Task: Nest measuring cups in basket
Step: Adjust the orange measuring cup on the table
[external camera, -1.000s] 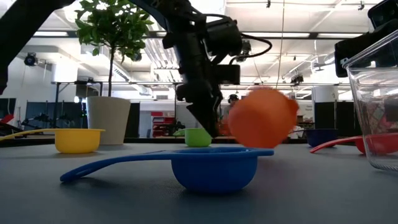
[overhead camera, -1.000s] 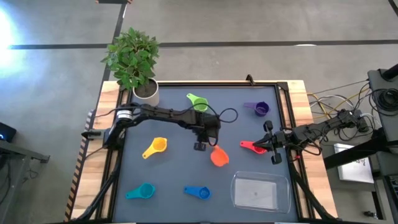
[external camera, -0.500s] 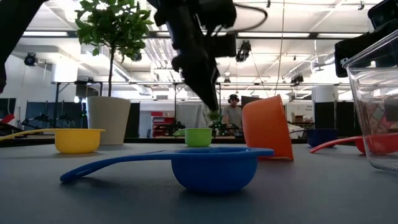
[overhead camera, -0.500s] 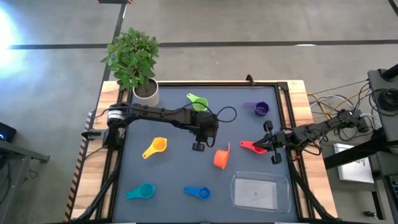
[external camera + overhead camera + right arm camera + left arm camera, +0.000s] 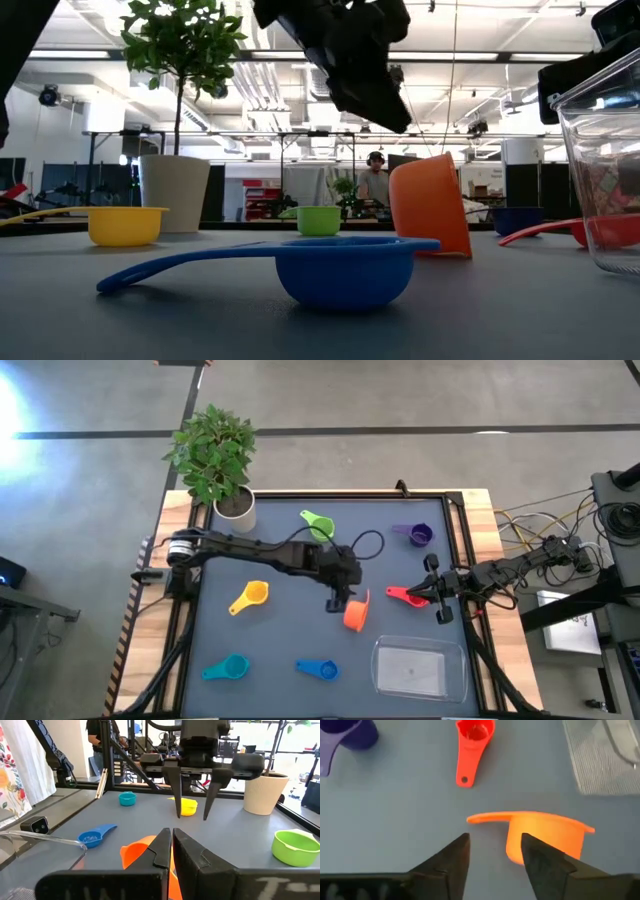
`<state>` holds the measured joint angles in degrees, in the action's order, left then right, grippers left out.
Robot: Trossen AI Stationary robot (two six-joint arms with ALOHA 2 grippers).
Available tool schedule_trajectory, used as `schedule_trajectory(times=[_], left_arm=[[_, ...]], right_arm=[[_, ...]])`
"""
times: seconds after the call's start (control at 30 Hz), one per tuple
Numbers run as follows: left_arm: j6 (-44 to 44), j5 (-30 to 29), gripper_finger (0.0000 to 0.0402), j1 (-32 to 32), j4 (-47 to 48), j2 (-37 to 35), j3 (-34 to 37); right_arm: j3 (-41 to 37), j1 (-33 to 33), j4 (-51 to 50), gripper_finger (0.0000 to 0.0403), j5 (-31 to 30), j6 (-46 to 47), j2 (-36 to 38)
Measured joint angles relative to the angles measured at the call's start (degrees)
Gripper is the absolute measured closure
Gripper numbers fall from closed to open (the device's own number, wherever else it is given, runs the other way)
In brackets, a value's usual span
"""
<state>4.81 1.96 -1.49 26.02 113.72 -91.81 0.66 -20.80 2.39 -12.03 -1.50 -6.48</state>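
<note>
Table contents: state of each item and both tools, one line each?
Orange cup: on its side, free, below the left tool.
Red cup: upright on table, at right tool.
Green cup: upright.
Purple cup: upright.
Yellow cup: upright.
Teal cup: upright.
Blue cup: upright.
Basket: no cups inside.
Left tool: open, holding nothing.
Right tool: shut.

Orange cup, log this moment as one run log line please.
orange cup: lying on its side on mat, free | left claw: open, above cup | right claw: shut, waiting by red cup | basket: no cups
</note>
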Motion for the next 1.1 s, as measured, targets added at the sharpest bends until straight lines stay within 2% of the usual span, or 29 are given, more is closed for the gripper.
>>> schedule_trajectory(times=[0.13,0.27,0.43,0.7,1.1], left_arm=[[-0.31,1.15,0.0208,-0.27,-2.22,0.79,0.00],[4.27,4.84,0.0206,-1.51,-5.04,1.90,0.02],[8.78,5.20,0.0234,-4.01,-9.40,3.16,0.02],[9.30,5.14,0.0285,-4.46,-11.19,5.01,0.02],[8.62,4.83,0.0316,-3.96,-11.41,7.75,-0.02]], right_arm=[[-0.01,0.00,0.00,0.0394,0.00,0.00,0.02],[0.00,0.00,-0.02,0.0394,0.00,0.00,-0.04],[0.00,-0.02,0.00,0.0394,0.00,0.00,-0.04],[0.00,0.00,0.01,0.0394,0.00,0.00,0.00],[-0.01,-0.02,0.01,0.0394,0.00,0.00,-0.07]])
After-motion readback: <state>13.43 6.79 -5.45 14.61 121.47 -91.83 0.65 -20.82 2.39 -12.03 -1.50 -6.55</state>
